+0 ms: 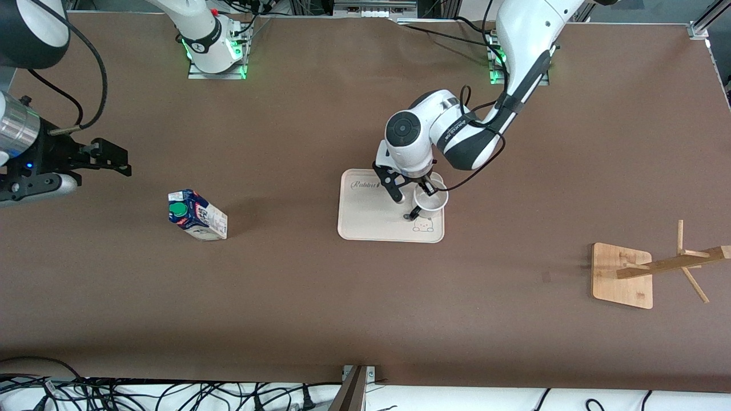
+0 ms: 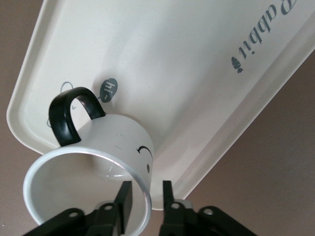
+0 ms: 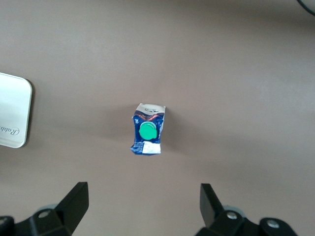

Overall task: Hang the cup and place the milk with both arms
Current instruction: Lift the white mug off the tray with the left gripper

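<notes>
The white cup (image 1: 430,198) with a black loop handle stands on the cream tray (image 1: 365,220) at the tray's corner nearest the left arm's end. My left gripper (image 1: 424,187) is down at its rim. In the left wrist view the cup (image 2: 115,140) shows its smiley face, and my left gripper (image 2: 147,189) has one finger inside the rim and one outside, with a small gap on each side. The milk carton (image 1: 197,216) stands on the table toward the right arm's end. My right gripper (image 1: 117,161) hangs open and empty above the table near it; the right wrist view shows the carton (image 3: 146,129) from above.
A wooden cup rack with pegs (image 1: 674,264) stands on its square base (image 1: 622,277) toward the left arm's end of the table, nearer to the front camera than the tray. The tray (image 2: 197,59) has printed lettering and a small animal drawing.
</notes>
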### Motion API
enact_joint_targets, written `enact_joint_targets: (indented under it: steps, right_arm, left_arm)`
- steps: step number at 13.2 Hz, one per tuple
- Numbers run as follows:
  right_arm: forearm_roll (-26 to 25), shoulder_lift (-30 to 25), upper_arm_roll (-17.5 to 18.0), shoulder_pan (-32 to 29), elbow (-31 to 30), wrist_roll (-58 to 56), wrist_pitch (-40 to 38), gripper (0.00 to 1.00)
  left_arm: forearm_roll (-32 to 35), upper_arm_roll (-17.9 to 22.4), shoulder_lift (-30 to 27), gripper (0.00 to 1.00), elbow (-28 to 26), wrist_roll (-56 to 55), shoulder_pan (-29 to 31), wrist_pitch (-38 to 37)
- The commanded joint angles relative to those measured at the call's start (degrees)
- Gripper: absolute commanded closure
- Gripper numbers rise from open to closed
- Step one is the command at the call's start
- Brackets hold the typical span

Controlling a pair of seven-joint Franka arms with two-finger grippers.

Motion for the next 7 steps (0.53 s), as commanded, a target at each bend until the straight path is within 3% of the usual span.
enact_joint_targets:
  steps: [1, 3, 6, 7]
  right_arm:
    - [-0.87, -0.44, -0.65, 0.38, -0.23, 0.58, -0.60, 0.00]
    - [-1.14, -1.93, -0.39, 0.82, -2.58, 1.19, -2.78, 0.00]
    - [-2.62, -7.81, -0.39, 0.82, -11.98, 1.20, 2.46, 0.00]
    - [-2.63, -7.74, -0.39, 0.82, -11.57, 1.11, 2.56, 0.00]
  left_arm:
    - [1.32, -0.28, -0.19, 1.00, 0.13, 1.05, 0.39, 0.54]
    - [1.15, -0.45, -0.36, 1.00, 0.75, 0.53, -0.05, 0.19]
    - [0.27, -0.80, -0.98, 1.00, 4.17, 0.26, -0.23, -0.86]
    - [0.18, -0.80, -1.76, 1.00, 5.74, 0.18, -0.14, -2.35]
